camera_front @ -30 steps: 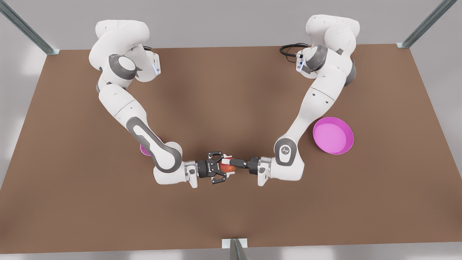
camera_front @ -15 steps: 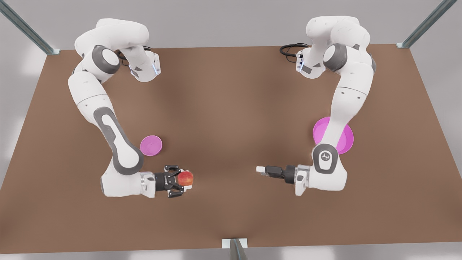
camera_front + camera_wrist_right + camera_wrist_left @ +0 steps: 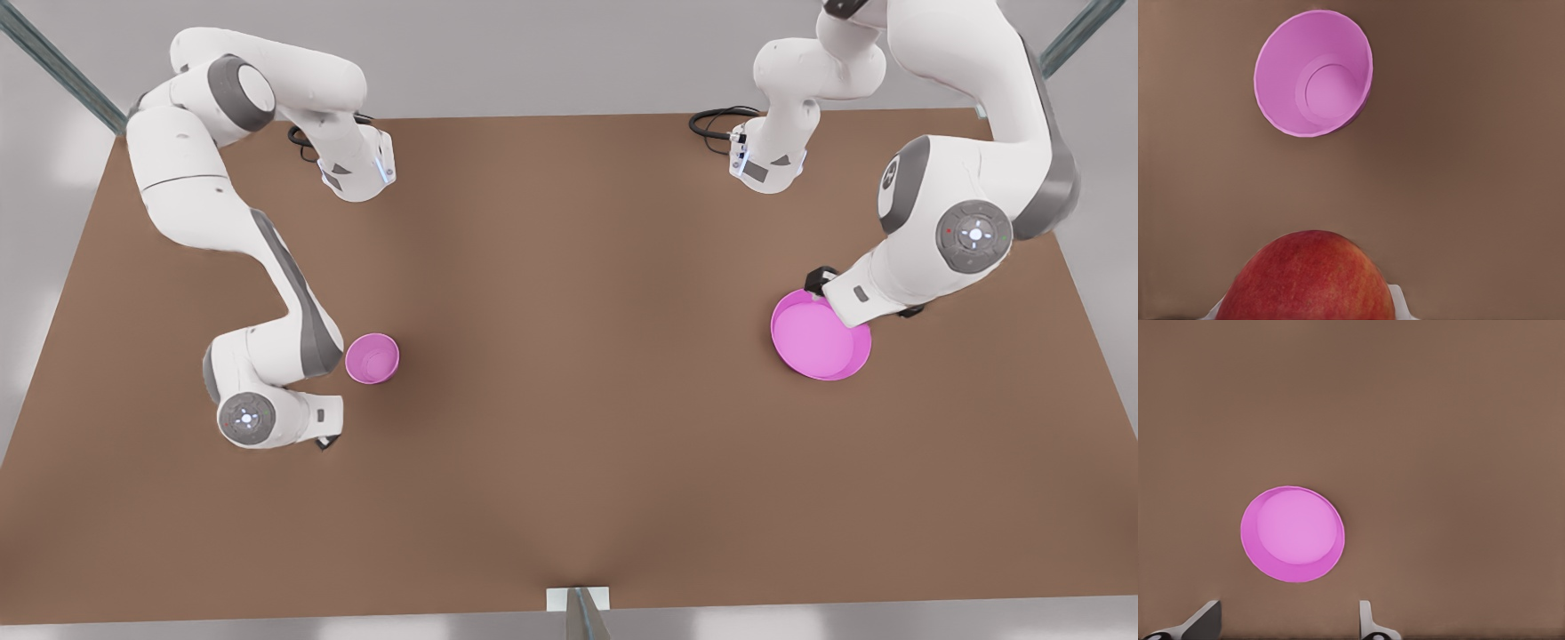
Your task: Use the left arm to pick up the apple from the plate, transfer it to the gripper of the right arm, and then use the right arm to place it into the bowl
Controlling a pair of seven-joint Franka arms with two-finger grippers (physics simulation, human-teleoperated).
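From the front, the brown bench (image 3: 569,498) carries a small pink bowl (image 3: 372,358) on the front view's left, with one arm's wrist bent down just beside it. On the front view's right, the other arm hangs over the rim of a pink plate (image 3: 813,347).

Left wrist view: the left tool (image 3: 1288,623) is spread wide above the plate (image 3: 1293,533).

Right wrist view: the right tool (image 3: 1311,310) pinches the red apple (image 3: 1310,277) above the bench, near the bowl (image 3: 1313,73) but not over it.

Right gripper (image 3: 1308,307): swung from centre to the bowl's (image 3: 372,358) 7 o'clock, carrying the apple (image 3: 1310,277).
Left gripper (image 3: 1285,623): withdrawn to the plate's (image 3: 818,342) 1 o'clock.
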